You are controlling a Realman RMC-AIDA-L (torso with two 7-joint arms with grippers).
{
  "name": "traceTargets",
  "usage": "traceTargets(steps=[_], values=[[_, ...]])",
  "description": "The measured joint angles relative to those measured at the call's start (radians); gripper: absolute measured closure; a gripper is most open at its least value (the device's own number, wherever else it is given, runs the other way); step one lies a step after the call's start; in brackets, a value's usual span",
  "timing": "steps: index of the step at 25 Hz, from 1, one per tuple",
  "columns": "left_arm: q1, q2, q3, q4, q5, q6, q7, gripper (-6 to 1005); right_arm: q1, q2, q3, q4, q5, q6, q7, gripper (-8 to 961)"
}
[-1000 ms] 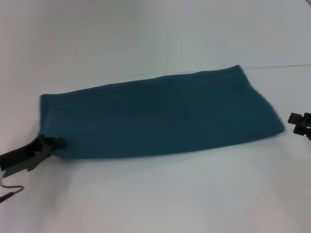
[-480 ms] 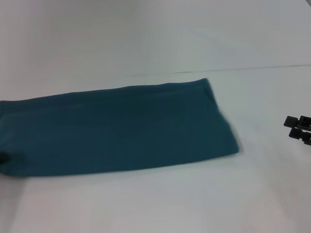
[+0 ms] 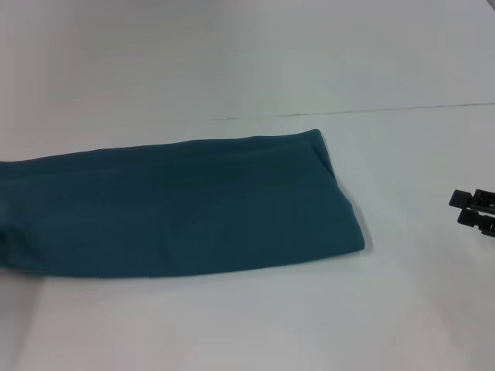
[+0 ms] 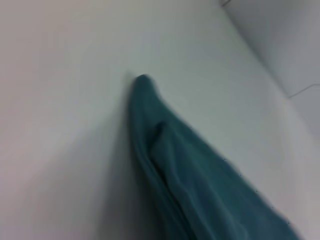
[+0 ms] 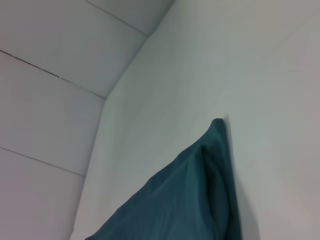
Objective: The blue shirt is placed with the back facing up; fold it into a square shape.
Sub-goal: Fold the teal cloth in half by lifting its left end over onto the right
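Now: blue shirt (image 3: 178,207), a long folded band, shifted toward the table's (image 3: 232,325) left edge, its left end out of view. Left claw gone from sight; right claw (image 3: 473,210) idles near the right edge, spread unclear. Cross-folding remains

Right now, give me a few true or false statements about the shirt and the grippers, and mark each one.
1. The shirt lies as a long folded band on the table. True.
2. White lettering shows on the shirt's upper side. False: only plain blue fabric shows.
3. The right gripper is clamped on the shirt's edge. False: it hangs apart from the shirt, by the head view's right edge.
4. The shirt's left end runs past the head view's left edge. True.
5. The left gripper shows in the head view. False: it is out of sight there.
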Motion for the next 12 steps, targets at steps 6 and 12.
traceTargets(steps=[6,12], values=[[-0.044,0.015,-0.001,0.036,-0.091,0.141,-0.053,971,0.004,0.000,-0.002,0.004,-0.001,0.001,-0.006,347],[-0.181,0.032,0.008,0.057,-0.135,0.299,-0.107,971,0.006,0.007,-0.004,0.004,-0.002,0.001,-0.011,347]])
